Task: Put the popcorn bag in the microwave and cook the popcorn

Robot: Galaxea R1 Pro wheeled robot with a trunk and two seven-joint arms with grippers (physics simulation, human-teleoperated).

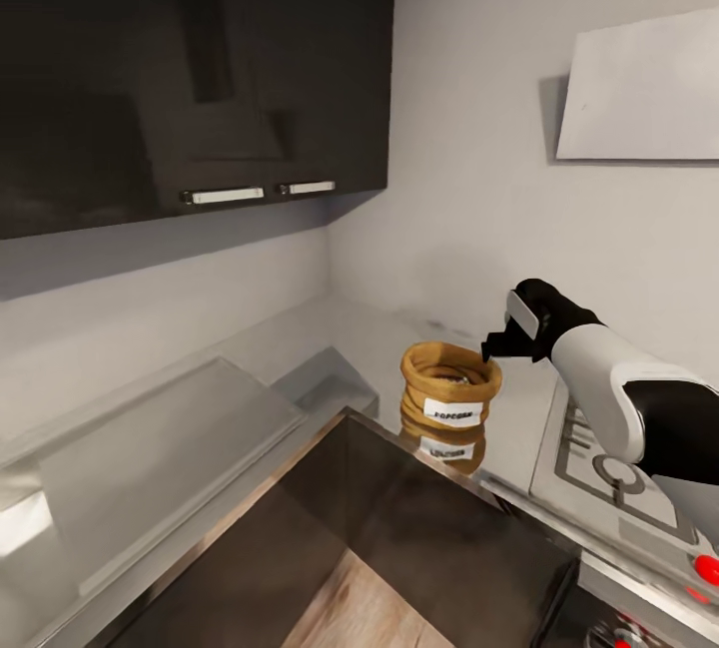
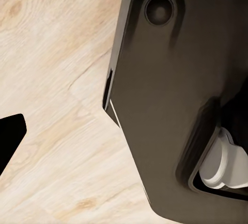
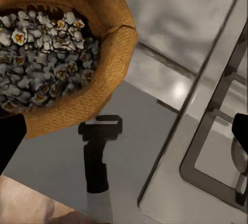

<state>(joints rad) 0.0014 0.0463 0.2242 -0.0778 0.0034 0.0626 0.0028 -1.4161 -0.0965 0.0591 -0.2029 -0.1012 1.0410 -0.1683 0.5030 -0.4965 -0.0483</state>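
1. Tan-brown woven cloth, rolled at the rim: the popcorn bag (image 1: 450,384) stands upright on the grey tabletop (image 1: 379,338), near the corner where the pale walls meet, its white label facing me.
2. From my right wrist view the popcorn (image 3: 41,58) lies as a loose heap of pale kernels inside the bag (image 3: 103,69).
3. My right tool (image 1: 499,343) hangs just beside the bag's rim, on the side toward the steel gas hob (image 1: 599,468); its dark fingers stand apart, open and holding nothing, and I cannot tell whether a tip touches the rim.
4. The hob sits next to the bag, beneath my right arm.
5. Dark glossy wall cabinets (image 1: 190,69) hang above the tabletop, on the bag's other side from the hob.
6. My left wrist view looks onto pale wooden floor (image 2: 57,79) and a dark part of my own body (image 2: 170,94); a black edge may be a finger, so I cannot tell how my left tool stands.
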